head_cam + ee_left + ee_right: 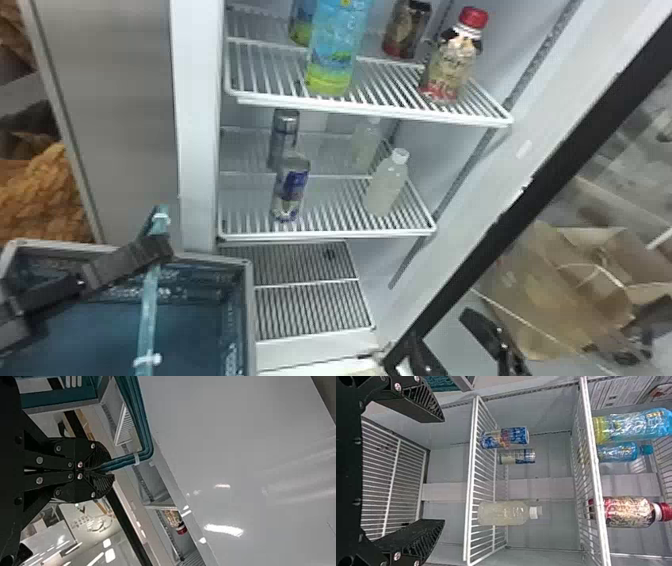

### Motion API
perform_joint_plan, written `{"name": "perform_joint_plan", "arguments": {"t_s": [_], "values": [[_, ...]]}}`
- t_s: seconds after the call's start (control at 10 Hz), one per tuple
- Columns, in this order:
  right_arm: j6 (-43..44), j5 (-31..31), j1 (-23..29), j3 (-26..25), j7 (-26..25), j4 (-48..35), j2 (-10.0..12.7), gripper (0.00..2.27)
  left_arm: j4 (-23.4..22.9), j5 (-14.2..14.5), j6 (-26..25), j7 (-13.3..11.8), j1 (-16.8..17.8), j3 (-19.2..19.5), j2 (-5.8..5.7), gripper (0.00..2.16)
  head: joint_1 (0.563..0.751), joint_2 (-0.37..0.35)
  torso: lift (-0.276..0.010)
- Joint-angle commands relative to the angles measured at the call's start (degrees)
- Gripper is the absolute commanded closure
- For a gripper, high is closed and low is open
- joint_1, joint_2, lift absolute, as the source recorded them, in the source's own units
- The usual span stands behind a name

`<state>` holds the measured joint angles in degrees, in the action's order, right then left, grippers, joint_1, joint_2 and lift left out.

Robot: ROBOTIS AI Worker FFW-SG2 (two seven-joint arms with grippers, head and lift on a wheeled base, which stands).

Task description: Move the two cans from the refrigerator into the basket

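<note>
The head view's edge crops the front blue bottle (336, 45) (up top)

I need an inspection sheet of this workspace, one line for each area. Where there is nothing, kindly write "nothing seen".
Surface: white wire shelf holds both cans.
Job's things: front can and rear can upright; basket at the robot's left.
Clutter: white-capped bottle beside cans; blue bottle and red-capped bottle one shelf higher.
Grippers: left gripper shut on basket handle; right gripper open.
Cables: nothing seen.
Surroundings: refrigerator door open, open cardboard box beyond.
</note>
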<state>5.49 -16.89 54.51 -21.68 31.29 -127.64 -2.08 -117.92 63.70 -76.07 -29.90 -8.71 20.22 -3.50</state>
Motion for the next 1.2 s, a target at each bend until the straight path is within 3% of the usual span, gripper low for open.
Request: {"name": "perform_joint_plan", "arguments": {"t_s": [0.0,1.1], "values": [[0.0,0.7,-3.3,0.8,0.0,1.6,-0.3,0.14,0.0,0.3,0.3,0.3,0.0,0.0,0.25,1.21,0.695,-0.343,-0.219],[-4.6,4.1,-20.8,7.6,-2.2,9.6,-1.2,0.13,0.0,1.2,0.4,1.1,-0.6,-0.5,0.51,1.21,0.695,-0.258,-0.219]]}}
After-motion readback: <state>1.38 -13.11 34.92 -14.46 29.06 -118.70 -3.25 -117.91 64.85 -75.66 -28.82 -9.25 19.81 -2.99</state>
